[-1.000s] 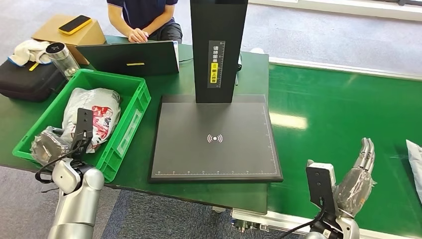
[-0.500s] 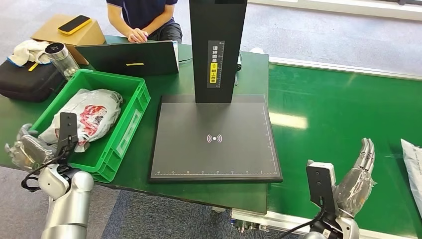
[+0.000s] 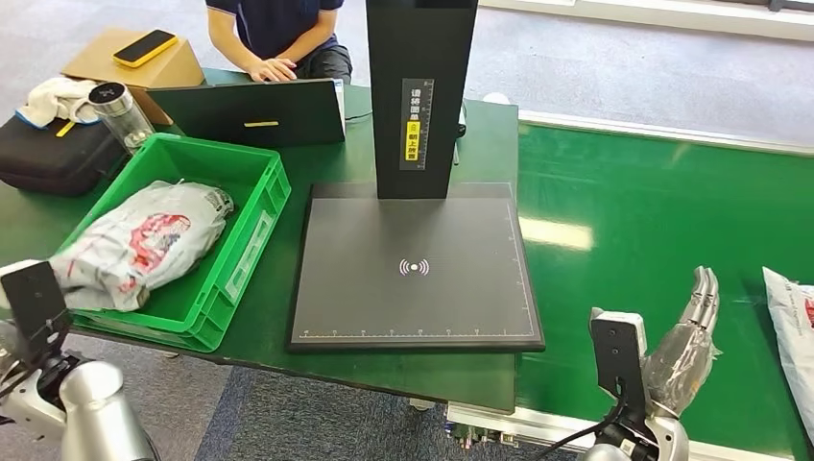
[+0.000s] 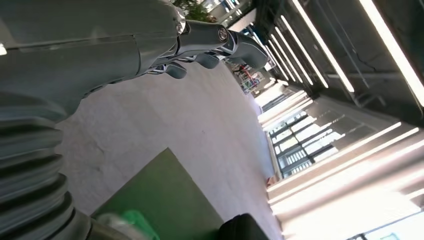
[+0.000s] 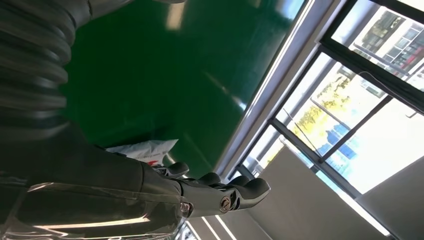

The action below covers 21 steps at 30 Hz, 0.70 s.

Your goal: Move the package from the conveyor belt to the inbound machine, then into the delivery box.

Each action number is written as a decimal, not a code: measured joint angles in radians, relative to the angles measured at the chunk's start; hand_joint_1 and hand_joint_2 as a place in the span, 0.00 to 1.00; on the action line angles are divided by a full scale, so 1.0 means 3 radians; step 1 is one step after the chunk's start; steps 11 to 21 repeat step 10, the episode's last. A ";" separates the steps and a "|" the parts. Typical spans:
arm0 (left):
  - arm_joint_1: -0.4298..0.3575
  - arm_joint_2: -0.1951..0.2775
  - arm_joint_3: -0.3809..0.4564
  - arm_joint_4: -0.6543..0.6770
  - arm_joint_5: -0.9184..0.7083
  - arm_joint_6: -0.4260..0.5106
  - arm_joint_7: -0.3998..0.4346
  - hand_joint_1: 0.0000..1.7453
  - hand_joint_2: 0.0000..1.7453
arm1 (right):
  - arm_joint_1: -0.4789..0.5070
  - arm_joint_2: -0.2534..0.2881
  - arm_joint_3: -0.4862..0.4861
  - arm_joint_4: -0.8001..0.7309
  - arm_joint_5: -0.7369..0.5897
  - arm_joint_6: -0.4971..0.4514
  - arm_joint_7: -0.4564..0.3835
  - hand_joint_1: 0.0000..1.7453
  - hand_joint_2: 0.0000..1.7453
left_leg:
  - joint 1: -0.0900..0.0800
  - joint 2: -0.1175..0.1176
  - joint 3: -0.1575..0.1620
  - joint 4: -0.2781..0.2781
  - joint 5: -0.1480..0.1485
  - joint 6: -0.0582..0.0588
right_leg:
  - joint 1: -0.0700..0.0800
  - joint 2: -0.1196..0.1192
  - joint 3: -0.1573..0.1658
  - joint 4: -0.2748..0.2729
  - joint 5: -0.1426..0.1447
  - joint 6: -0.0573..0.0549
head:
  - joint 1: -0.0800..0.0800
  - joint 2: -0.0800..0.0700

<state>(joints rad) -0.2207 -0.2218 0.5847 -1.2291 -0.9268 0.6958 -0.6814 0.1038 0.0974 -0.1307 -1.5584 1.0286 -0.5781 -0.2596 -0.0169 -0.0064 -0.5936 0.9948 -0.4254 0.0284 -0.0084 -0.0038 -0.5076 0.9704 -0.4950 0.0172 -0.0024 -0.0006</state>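
The right hand (image 3: 693,331) holds nothing, fingers slightly curled and close together above the conveyor belt (image 3: 653,206). The package (image 3: 792,327) lies just beside it at the belt's edge, part out of frame; a late reach could miss it. The left hand (image 4: 210,42) hangs empty, fingers loosely extended.

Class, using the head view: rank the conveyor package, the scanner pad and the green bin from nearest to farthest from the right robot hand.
1. Package, on the belt just right of the right robot hand.
2. Scanner pad, centre table.
3. Green bin, far left.
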 joint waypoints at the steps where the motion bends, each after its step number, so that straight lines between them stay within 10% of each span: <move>1: 0.0022 -0.0040 0.0018 -0.0087 0.0090 0.0000 -0.0030 0.00 1.00 | -0.0005 0.0000 0.0002 0.0009 -0.0005 -0.0005 -0.0008 0.00 1.00 | 0.0000 0.0000 0.0000 0.0000 0.0000 0.0000 | 0.0000 0.0000 0.0001 0.0000 0.0000 0.0000 | 0.0000 0.0000; 21: 0.0183 -0.0179 0.0010 -0.0774 0.0381 -0.0003 -0.0063 0.00 1.00 | -0.0013 0.0000 0.0030 0.0037 -0.0062 -0.0055 -0.0088 0.00 1.00 | 0.0001 -0.0002 0.0001 0.0000 -0.0002 -0.0003 | 0.0003 -0.0002 0.0001 0.0000 -0.0002 0.0000 | 0.0000 -0.0001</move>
